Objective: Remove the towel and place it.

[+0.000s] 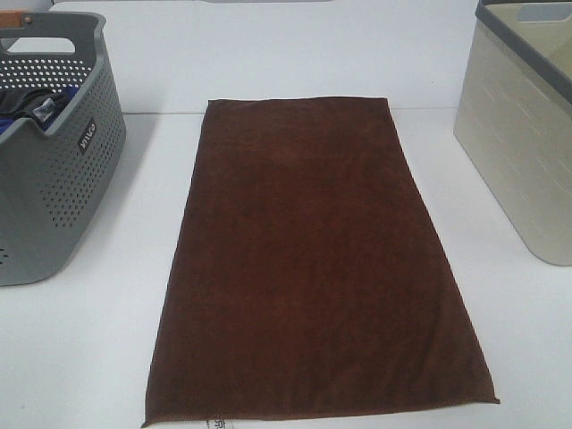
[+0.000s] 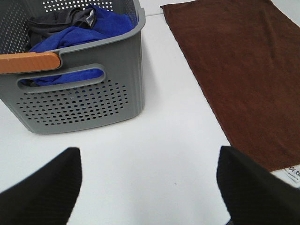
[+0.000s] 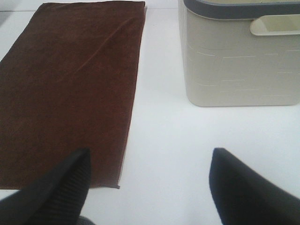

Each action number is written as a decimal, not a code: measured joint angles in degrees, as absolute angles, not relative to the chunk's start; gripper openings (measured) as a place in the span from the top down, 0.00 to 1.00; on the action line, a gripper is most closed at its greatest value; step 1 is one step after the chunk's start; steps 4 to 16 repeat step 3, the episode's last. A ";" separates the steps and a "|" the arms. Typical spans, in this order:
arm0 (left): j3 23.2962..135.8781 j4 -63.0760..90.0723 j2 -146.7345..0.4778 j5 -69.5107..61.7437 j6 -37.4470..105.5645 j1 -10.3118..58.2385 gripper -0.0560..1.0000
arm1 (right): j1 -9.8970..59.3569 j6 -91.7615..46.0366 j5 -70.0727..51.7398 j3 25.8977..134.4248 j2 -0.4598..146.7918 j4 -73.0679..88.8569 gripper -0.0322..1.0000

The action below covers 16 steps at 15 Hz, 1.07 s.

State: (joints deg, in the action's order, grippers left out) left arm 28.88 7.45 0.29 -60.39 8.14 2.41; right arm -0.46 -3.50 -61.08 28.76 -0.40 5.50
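Brown plush towel (image 1: 317,268) lies spread flat on the white table (image 1: 80,357), centred in the high view, long axis running 12 to 6 o'clock. Far short edge sits at the table's back line; near short edge shows a stitched hem and a small white tag (image 1: 222,424) at about 7 o'clock of the cloth. Surface smooth, one faint diagonal crease seen in the right wrist view. No end effector touches it.

Grey perforated laundry basket (image 1: 49,179) stands at 9 to 10 o'clock of the towel, apart from it, bare table between. Inside it: blue cloth (image 2: 77,33) and a dark garment (image 2: 56,21), heaped together. An orange handle piece (image 2: 28,62) sits along the basket's rim in the left wrist view.

Beige bin (image 1: 523,134) with a grey rim stands at 2 to 3 o'clock of the towel, also apart from it. Contents not visible.

Left end effector (image 2: 149,187): black fingers spread wide, nothing between them, hanging over bare table between the basket and the towel's tagged corner.

Right end effector (image 3: 150,185): fingers likewise wide apart and empty. One finger overlaps the towel's near corner in its wrist view; it does not touch the cloth. The other is over bare table on the beige bin's side.
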 joint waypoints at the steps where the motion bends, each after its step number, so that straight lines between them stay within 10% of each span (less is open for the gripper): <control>1: 28.88 7.45 0.29 -60.39 8.14 2.41 0.23 | -0.46 -3.50 -61.08 28.76 -0.40 5.50 0.31; 16: 28.88 7.45 0.29 -60.39 8.14 2.41 0.23 | -0.46 -3.50 -61.08 28.76 -0.40 5.50 0.31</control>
